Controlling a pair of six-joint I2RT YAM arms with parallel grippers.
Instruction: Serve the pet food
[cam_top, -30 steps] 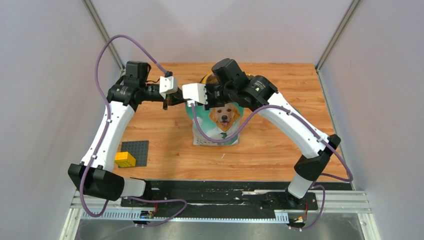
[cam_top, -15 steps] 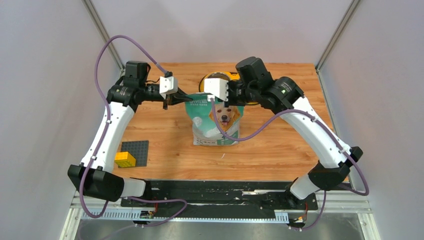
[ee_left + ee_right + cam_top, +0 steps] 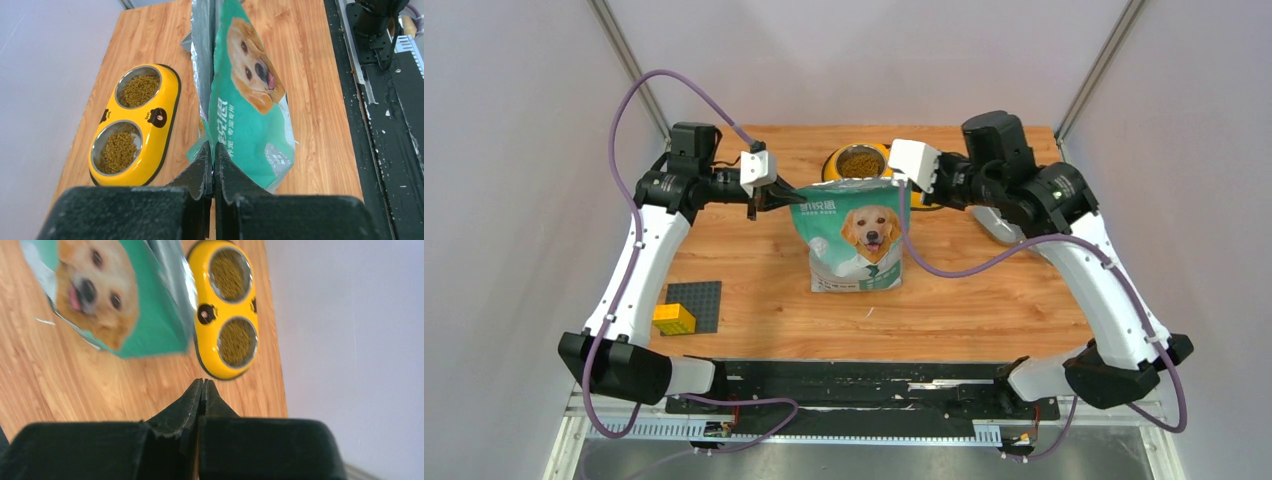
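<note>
The teal-green pouch (image 3: 854, 240) with the golden retriever stands upright mid-table, its top open. My left gripper (image 3: 771, 197) is shut on the pouch's top left corner; in the left wrist view the fingertips (image 3: 220, 156) pinch the pouch's edge (image 3: 245, 100). Behind the pouch stands the yellow double feeder (image 3: 832, 160). Brown kibble (image 3: 141, 90) fills both steel bowls (image 3: 119, 150), and it also shows in the right wrist view (image 3: 227, 272). My right gripper (image 3: 903, 190) is shut and empty, just right of the pouch's top, near the feeder's (image 3: 202, 315) right end.
A yellow brick (image 3: 674, 318) sits on a dark baseplate (image 3: 696, 300) at the front left. A grey object (image 3: 992, 226) lies partly hidden under my right arm at the right. Grey walls close in the back and sides.
My right arm has swung right, away from the pouch's top, uncovering the feeder. The pouch still stands upright. My left gripper has kept its grip in place.
</note>
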